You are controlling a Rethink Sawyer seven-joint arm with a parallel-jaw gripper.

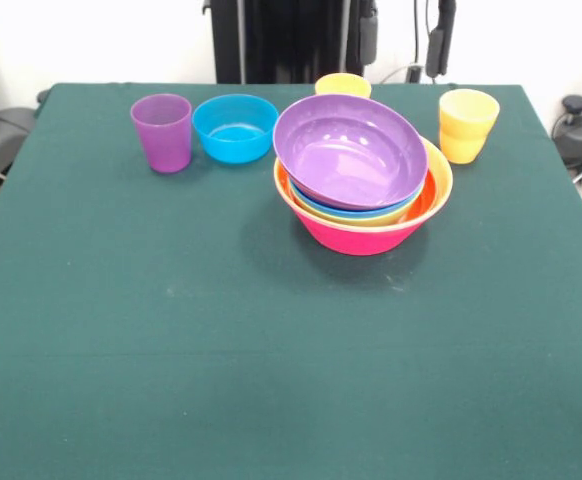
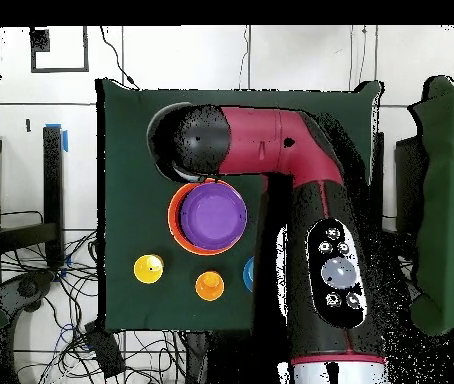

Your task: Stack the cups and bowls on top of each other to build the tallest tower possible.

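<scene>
On the table [image 1: 171, 330] stands the tower [image 1: 363, 190] (purple bowl [image 1: 349, 150] tilted on top).

purple bowl [image 1: 350, 150] tops pink-based tower [image 1: 361, 236]; cloth [image 1: 171, 330] dark green.

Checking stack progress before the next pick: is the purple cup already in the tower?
No, the purple cup stands upright on the table beside the small blue bowl, apart from the tower.
</scene>
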